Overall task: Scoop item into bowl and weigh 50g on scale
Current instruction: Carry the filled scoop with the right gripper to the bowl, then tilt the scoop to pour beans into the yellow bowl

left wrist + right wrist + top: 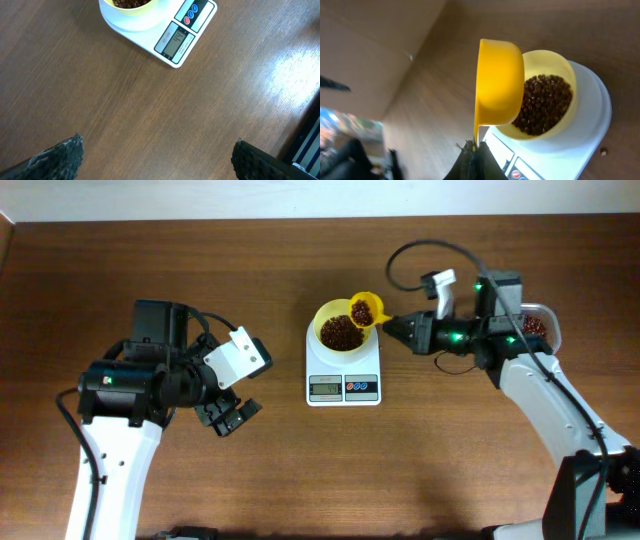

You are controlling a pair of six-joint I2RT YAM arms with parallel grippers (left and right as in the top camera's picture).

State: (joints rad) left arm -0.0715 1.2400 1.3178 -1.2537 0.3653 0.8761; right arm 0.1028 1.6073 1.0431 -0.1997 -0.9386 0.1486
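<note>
The pale yellow bowl stands on the white scale and holds dark red-brown beans. My right gripper is shut on the handle of a small yellow scoop, which is tilted over the bowl's right rim. In the right wrist view the scoop is held over the bowl, above the beans. My left gripper is open and empty, left of the scale. The scale's display reads about 44.
A clear container with more beans sits behind the right arm at the far right. The table's back edge runs along the top of the overhead view. Bare wood lies between the left gripper and the scale.
</note>
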